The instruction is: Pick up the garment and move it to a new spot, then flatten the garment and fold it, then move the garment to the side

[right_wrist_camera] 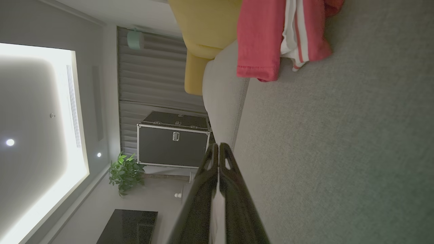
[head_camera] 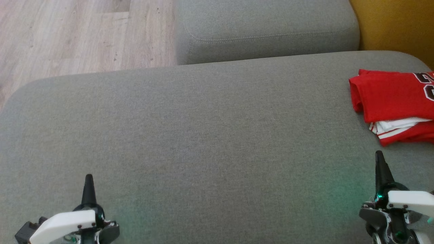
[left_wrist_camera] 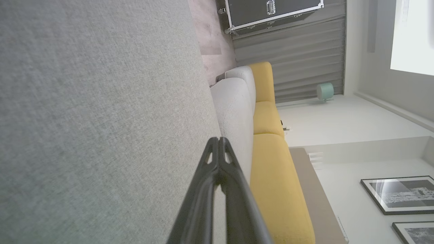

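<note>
The garment (head_camera: 395,101) is a red jersey with white trim and dark numerals, lying folded at the right edge of the grey cushion (head_camera: 203,135). The right wrist view shows the garment (right_wrist_camera: 268,37) ahead of the fingers, resting flat on the grey fabric. My right gripper (head_camera: 379,159) stands shut just below the garment, a short gap away, holding nothing; its tips (right_wrist_camera: 218,146) meet. My left gripper (head_camera: 89,179) is shut and empty at the lower left, far from the garment, with its tips (left_wrist_camera: 218,139) pressed together.
A second grey cushion (head_camera: 264,30) sits behind the main one. Yellow upholstery (head_camera: 396,23) rises at the back right. Wood floor (head_camera: 74,34) lies to the back left. A dark flight case (right_wrist_camera: 173,139) and a potted plant (right_wrist_camera: 125,173) stand across the room.
</note>
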You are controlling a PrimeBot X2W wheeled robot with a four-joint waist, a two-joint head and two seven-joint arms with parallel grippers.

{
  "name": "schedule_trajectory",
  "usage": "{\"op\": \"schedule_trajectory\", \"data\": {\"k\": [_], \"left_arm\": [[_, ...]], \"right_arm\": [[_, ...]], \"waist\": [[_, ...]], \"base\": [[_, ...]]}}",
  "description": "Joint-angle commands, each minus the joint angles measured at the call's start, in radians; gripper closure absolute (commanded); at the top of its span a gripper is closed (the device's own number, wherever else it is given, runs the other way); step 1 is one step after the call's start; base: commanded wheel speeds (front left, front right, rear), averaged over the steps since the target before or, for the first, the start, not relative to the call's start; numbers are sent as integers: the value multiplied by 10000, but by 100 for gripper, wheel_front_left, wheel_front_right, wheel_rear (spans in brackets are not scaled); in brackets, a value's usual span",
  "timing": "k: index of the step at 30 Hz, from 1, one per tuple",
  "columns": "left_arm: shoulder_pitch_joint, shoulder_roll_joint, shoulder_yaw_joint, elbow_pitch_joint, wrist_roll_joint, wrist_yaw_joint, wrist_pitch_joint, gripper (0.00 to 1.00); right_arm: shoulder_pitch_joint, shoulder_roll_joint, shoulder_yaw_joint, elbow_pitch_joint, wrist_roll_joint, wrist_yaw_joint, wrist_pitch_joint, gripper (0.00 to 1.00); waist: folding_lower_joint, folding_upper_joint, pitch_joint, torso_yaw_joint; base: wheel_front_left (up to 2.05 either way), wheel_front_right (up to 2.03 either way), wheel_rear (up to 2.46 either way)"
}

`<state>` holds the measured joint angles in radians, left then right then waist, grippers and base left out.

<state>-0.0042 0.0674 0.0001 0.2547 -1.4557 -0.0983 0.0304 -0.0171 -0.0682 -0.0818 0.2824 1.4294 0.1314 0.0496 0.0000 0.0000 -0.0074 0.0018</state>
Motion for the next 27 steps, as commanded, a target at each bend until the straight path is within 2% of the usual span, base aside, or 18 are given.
{"op": "schedule_trajectory", "data": {"k": [1,14,27], "left_arm": [[-611,131,381,-244,-275,-97,89,100],[-1001,113,739,-116,-1840,-321,507,100],[-1010,73,799,-111,-1811,-324,557,100]], "right_arm": [[-612,-1,94,-369,322,-7,85,100],[-889,58,-154,-385,1910,-7,501,100],[-895,78,-185,-384,1904,-7,528,100]], "waist": [[0,0,8,-1],[0,0,104,-18],[0,0,105,-18]], "base": [[0,0,0],[0,0,0],[0,0,0]]}}
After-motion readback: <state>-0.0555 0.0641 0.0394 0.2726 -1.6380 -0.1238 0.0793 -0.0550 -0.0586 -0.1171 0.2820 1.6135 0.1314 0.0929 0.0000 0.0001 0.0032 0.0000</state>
